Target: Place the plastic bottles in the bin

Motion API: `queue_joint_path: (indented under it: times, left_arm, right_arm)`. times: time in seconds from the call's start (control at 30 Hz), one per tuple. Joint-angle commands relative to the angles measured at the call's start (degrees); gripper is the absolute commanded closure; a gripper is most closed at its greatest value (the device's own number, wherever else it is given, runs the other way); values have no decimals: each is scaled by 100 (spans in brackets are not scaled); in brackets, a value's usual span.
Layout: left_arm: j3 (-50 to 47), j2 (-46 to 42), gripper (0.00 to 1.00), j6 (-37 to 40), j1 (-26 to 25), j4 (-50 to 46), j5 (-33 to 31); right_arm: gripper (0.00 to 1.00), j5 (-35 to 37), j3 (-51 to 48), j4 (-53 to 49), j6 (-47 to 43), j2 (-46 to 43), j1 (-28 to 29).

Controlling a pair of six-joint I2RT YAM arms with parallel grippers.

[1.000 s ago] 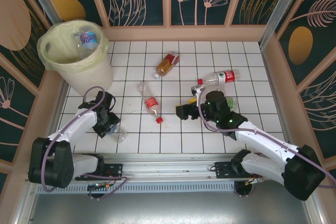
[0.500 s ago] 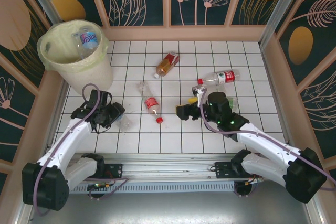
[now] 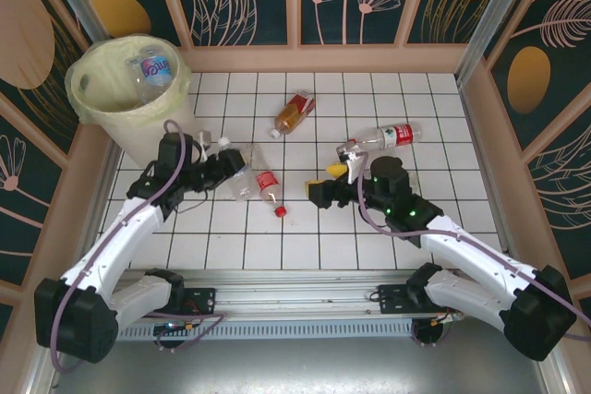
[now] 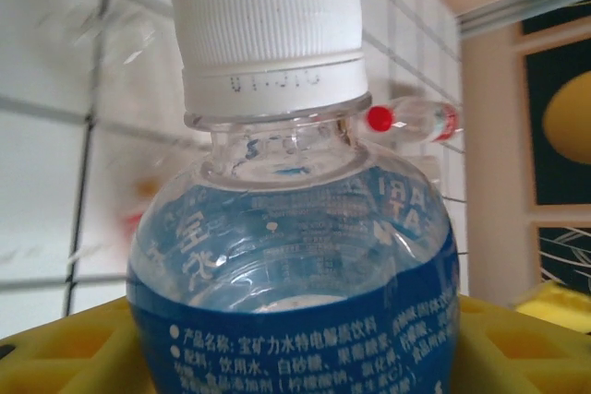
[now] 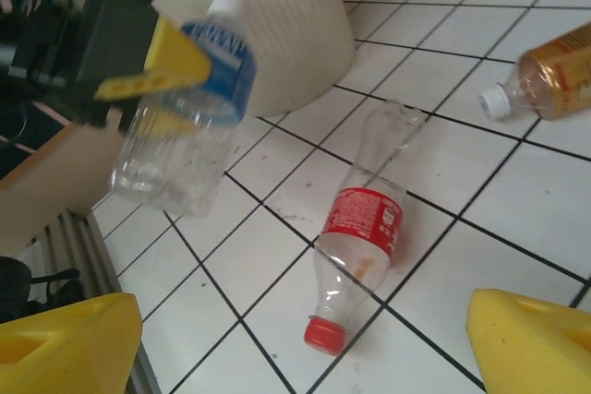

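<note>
At the far left stands the large round cream-yellow bin [image 3: 138, 131] lined with a translucent bag, with a clear blue-labelled bottle [image 3: 155, 69] inside. Just right of it, my left pincer [image 3: 222, 168] is clamped on a clear plastic bottle with a blue label and white cap [image 4: 286, 228], held above the white tiled table [image 3: 425, 99]. Next, 1 clear red-labelled bottle with a red cap [image 5: 355, 246] lies flat on the tiles. My right pincer [image 5: 305, 348] gapes wide near it, holding nothing.

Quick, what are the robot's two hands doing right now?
Left gripper: closed on a blue-labelled bottle.
Right gripper: open, holding nothing.
</note>
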Motion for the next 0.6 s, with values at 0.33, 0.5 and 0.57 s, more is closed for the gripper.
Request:
queue_joint_path:
  times: [0.33,0.5,0.57]
  left_arm:
    - [2965,1325,37,2259,-23,-324,-1686]
    - [4020,1848,37,2599,-18,-755,-2500]
    - [4440,2050,37,2679,2,-985,-2917]
  right_arm:
    - [1,-1107,827,421,-342,-444,-23]
    - [1,-1196,927,540,-293,-714,-12]
    - [1,-1212,1025,395,-382,-755,-14]
